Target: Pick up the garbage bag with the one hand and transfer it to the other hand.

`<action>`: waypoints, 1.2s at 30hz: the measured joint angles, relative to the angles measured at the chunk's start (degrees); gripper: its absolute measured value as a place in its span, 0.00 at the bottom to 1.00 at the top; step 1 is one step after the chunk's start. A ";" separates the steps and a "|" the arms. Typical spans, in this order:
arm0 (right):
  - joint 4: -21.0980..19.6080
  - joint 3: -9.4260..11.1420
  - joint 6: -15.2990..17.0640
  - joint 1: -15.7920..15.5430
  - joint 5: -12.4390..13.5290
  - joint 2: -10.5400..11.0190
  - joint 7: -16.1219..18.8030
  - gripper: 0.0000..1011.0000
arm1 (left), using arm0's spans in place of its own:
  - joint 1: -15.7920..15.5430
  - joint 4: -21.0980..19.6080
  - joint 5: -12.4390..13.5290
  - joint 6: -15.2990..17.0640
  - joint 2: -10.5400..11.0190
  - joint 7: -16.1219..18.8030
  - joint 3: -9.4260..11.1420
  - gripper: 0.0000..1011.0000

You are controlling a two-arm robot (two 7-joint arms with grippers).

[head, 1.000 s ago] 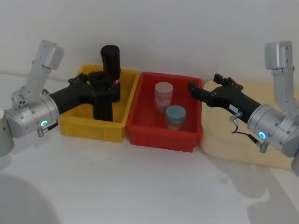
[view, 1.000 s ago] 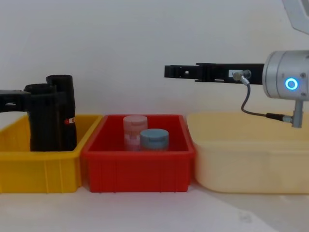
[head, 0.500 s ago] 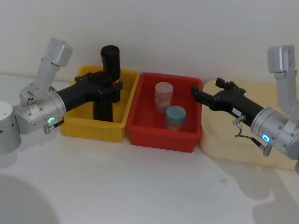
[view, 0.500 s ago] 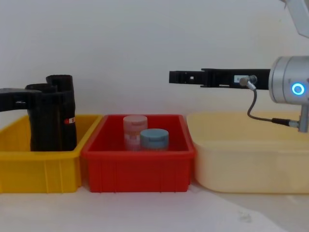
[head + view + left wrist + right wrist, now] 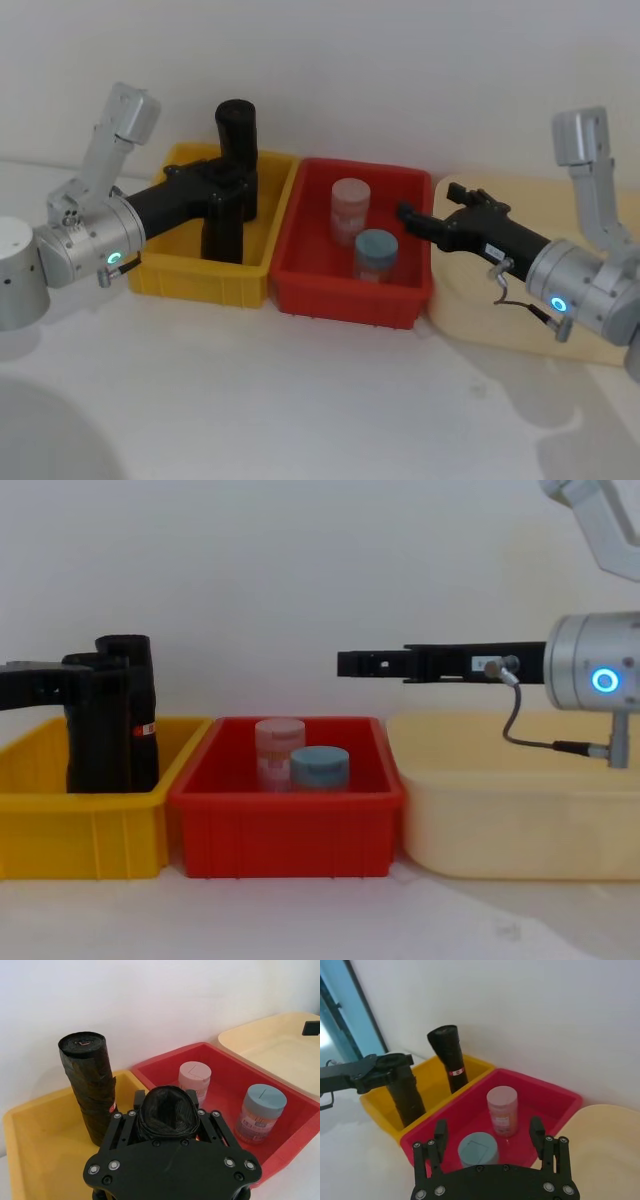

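The garbage bag (image 5: 222, 228) is a black roll standing upright in the yellow bin (image 5: 190, 275). My left gripper (image 5: 226, 186) is shut on its upper end. The left wrist view looks down on the garbage bag's top (image 5: 165, 1110), clamped between the left gripper's fingers (image 5: 139, 1097). In the chest view the left gripper (image 5: 85, 680) holds the garbage bag (image 5: 92, 745) at the far left. My right gripper (image 5: 428, 204) hovers open over the right edge of the red bin (image 5: 330, 300). It reaches left as a level bar, the right gripper (image 5: 345, 663), and its fingers (image 5: 440, 1132) stand spread.
A second black roll with a red-white label (image 5: 238, 140) stands behind the held one in the yellow bin. The red bin holds a pink-lidded jar (image 5: 350, 205) and a blue-lidded jar (image 5: 375, 255). A cream tray (image 5: 520, 330) lies at the right. A white wall is close behind.
My right gripper has come left and a little lower, toward the red bin. The left gripper keeps its hold on the roll and has shifted only slightly.
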 joint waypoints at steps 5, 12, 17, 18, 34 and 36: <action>0.72 -1.74 0.58 1.25 -0.64 -0.28 0.51 0.99 | -0.11 0.05 0.03 0.04 -0.03 0.03 0.07 0.42; 1.21 -3.58 1.23 2.53 -1.94 -0.57 0.64 0.99 | -0.19 0.10 0.08 0.05 -0.06 0.07 0.13 0.38; 1.81 -4.50 1.44 3.18 -2.72 -0.80 0.69 0.99 | -0.23 0.13 0.11 0.05 -0.09 0.10 0.16 0.35; 2.12 -4.78 1.51 3.38 -3.01 -0.91 0.72 0.99 | -0.23 0.13 0.11 0.05 -0.09 0.10 0.17 0.35; 7.00 -6.85 1.75 5.32 -5.16 -2.77 1.09 0.99 | -0.30 0.17 0.11 0.04 -0.11 0.10 0.21 0.32; 7.78 -7.10 1.68 5.54 -5.48 -3.16 1.10 0.99 | -0.31 0.16 0.10 0.04 -0.11 0.10 0.21 0.32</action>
